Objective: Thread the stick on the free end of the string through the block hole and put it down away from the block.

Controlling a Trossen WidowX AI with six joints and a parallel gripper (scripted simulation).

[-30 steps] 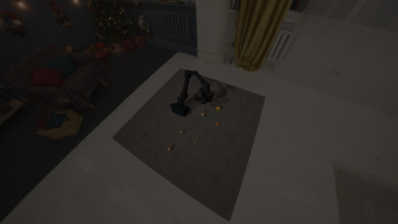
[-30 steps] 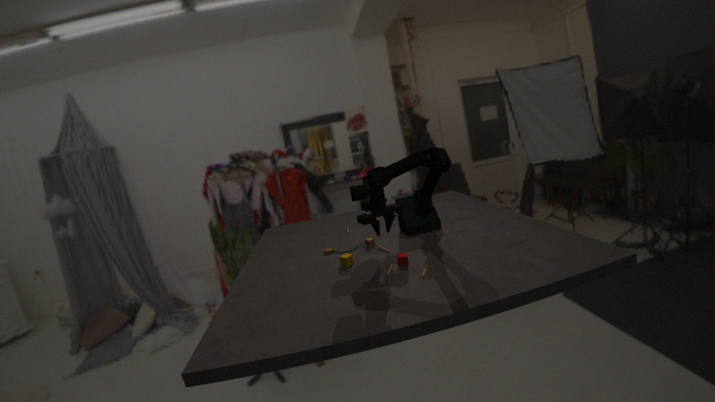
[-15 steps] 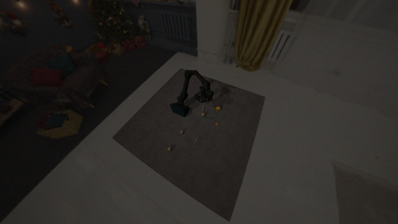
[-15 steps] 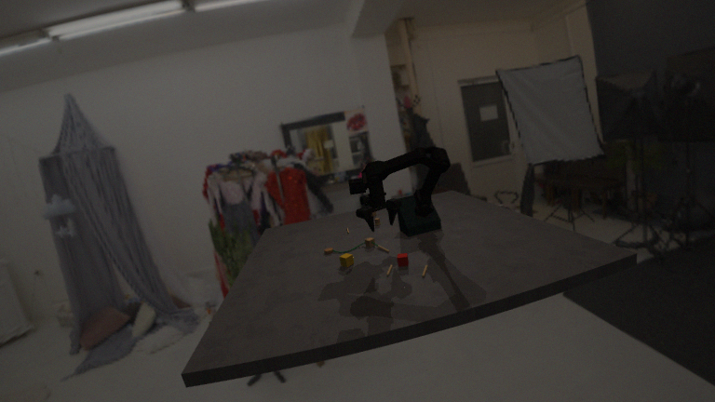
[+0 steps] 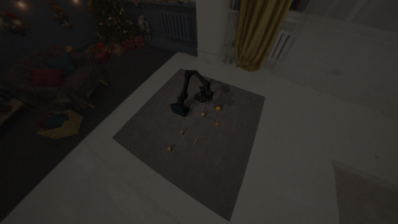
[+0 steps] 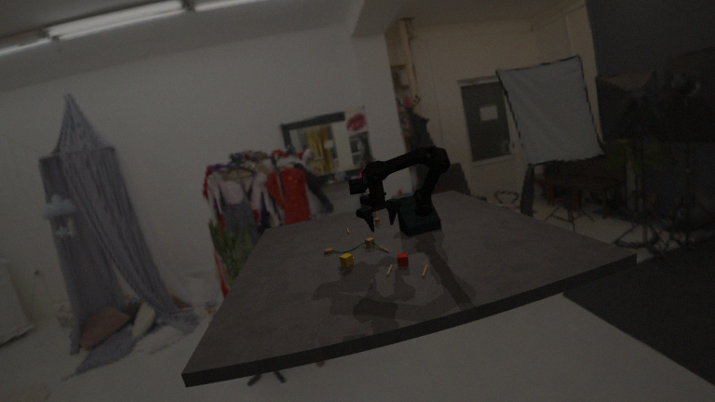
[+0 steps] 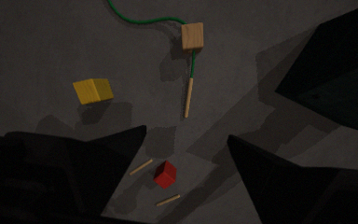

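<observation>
The wooden block [image 5: 202,114] [image 6: 370,243] [image 7: 192,36] stands on the table. The green string [image 5: 210,117] [image 6: 350,249] [image 7: 140,21] runs from the round wooden button [image 5: 217,124] [image 6: 328,250] to the block's far side and comes out at the near side. The stick [image 5: 202,108] [image 6: 384,248] [image 7: 188,98] on the string's end lies on the table, clear of the block, with a short piece of string between them. My gripper [image 6: 383,226] [image 7: 186,133] is wide open and empty, raised above the table. No finger touches the stick.
A yellow cube [image 5: 217,109] [image 6: 346,260] [image 7: 93,91] lies beside the string. A red cube [image 6: 402,260] [image 7: 165,175] lies between two loose sticks [image 6: 389,270] [image 7: 141,167]. Another loose stick [image 5: 196,140] and small wooden pieces [image 5: 169,149] [image 5: 181,132] lie farther off.
</observation>
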